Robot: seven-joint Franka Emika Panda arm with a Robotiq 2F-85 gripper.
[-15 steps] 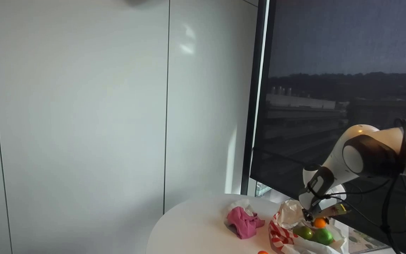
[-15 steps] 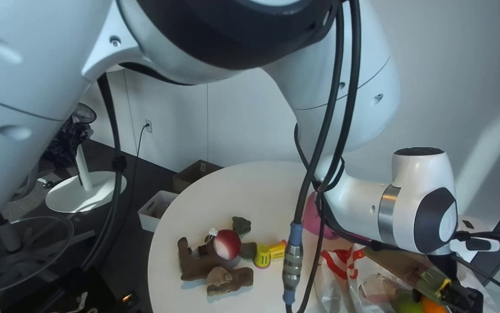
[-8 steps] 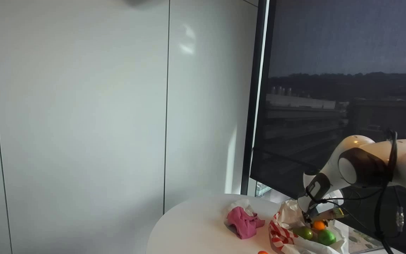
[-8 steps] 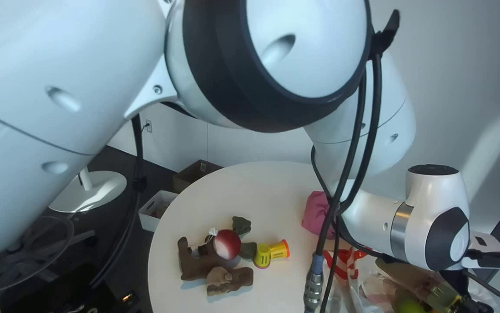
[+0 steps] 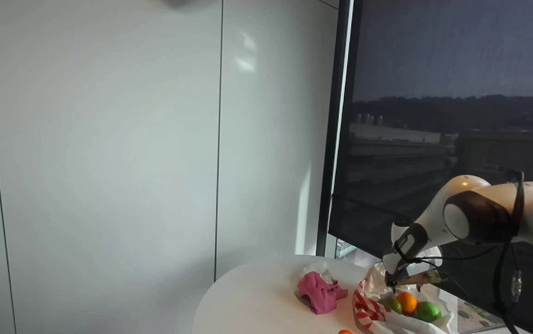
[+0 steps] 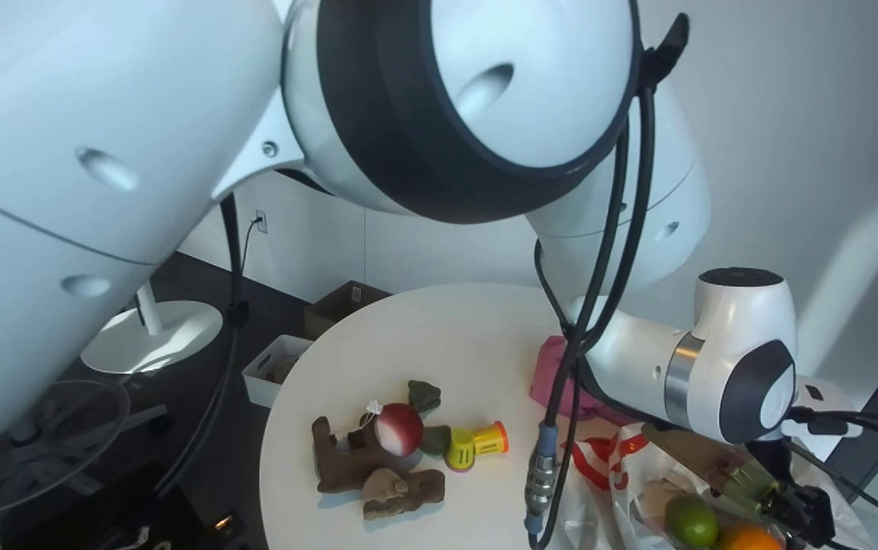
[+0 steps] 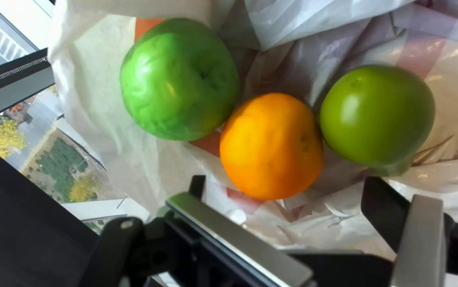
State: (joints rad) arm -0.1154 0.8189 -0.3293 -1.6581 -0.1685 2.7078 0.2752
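My gripper (image 7: 288, 193) is open and empty in the wrist view, its fingers wide apart. An orange (image 7: 271, 147) lies just beyond the fingertips, between a bright green apple-like fruit (image 7: 179, 79) and an olive-green round fruit (image 7: 376, 115). All three rest in a crumpled white bag with red stripes (image 7: 312, 20). In an exterior view the gripper (image 5: 406, 287) is right above the orange (image 5: 407, 302) inside the bag (image 5: 369, 310). The orange (image 6: 748, 537) and the olive-green fruit (image 6: 691, 521) show below the gripper in an exterior view; the bright green fruit is out of view there.
The bag stands on a round white table (image 5: 257, 297) beside a window (image 5: 433, 116). A pink cloth (image 5: 320, 293) lies next to the bag. A brown plush toy (image 6: 351, 466), a red-white ball (image 6: 399, 429) and yellow cups (image 6: 490, 438) lie elsewhere on the table.
The orange, earlier up at the fingers, now sits lower among the other fruits, let go. The gripper has shifted slightly left in an exterior view. The arm first lowered.
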